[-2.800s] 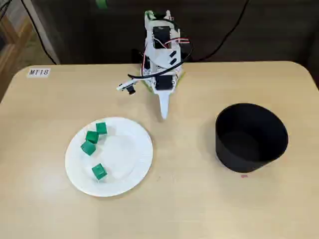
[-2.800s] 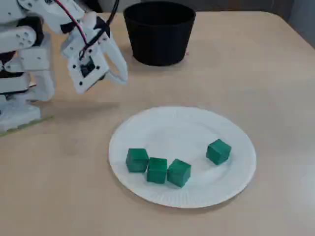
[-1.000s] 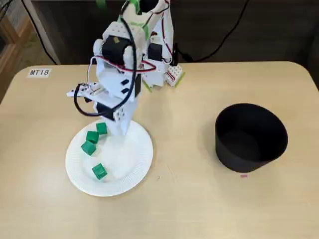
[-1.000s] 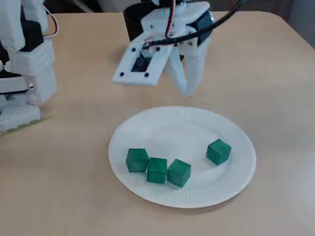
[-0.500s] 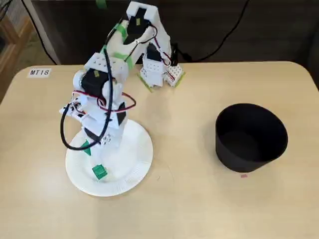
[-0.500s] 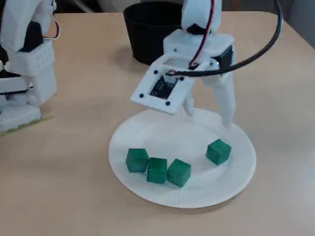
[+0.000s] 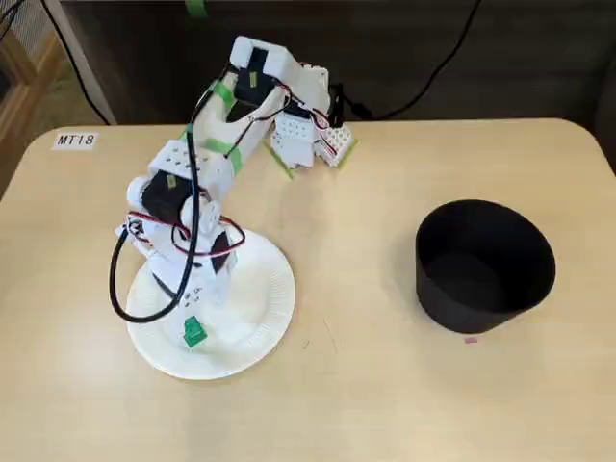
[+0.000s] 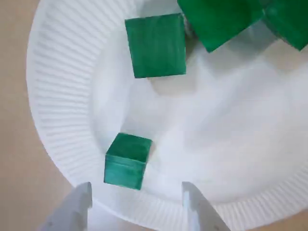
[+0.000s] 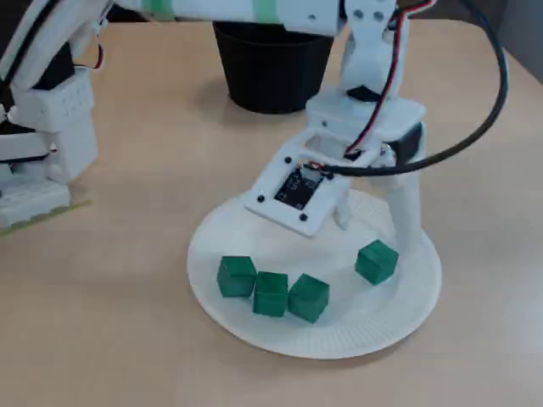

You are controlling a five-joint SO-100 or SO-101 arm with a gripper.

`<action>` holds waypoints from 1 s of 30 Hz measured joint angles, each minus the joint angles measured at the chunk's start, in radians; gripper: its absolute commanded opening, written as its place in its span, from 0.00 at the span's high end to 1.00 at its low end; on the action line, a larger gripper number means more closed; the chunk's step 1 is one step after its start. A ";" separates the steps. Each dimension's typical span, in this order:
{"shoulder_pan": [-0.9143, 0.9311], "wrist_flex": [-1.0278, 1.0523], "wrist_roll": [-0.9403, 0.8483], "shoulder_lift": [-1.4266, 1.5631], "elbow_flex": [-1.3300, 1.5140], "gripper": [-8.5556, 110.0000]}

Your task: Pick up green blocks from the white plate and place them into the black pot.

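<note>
**Open end effector poised low over the lone green block**

Shows the arm [image 7: 214,135] reaching from its base [image 7: 310,144] at the far edge of the counter [image 7: 385,385] toward the left of that fixed view. Rises at the upper link, slopes down along the forearm, and bends at the wrist to aim the end effector [image 9: 377,233] steeply down at the white plate [image 9: 212,233]. With jaws parted wide, grips nothing.

In the wrist view, places both fingertips [image 8: 82,192] over the plate's near rim. Puts the lone green block [image 8: 126,160] just ahead of the gap, closer to the left-hand finger of that view and touched by neither. In a fixed view, sets the longer finger just behind this block and the wrist housing tilted above the plate's middle.

Leaves three more green blocks [image 9: 271,293] in a close row near the plate's front left, apart from the lone one. Locates the black pot [image 7: 486,265] upright on the counter, well apart from the plate, at the right of a fixed view.
</note>
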 measured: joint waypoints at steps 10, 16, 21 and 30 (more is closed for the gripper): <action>0.017 0.015 0.015 -0.074 -0.066 0.73; 0.032 0.012 0.063 -0.115 -0.109 0.81; 0.031 0.011 0.107 -0.163 -0.161 0.95; 0.029 0.015 0.078 -0.198 -0.268 0.95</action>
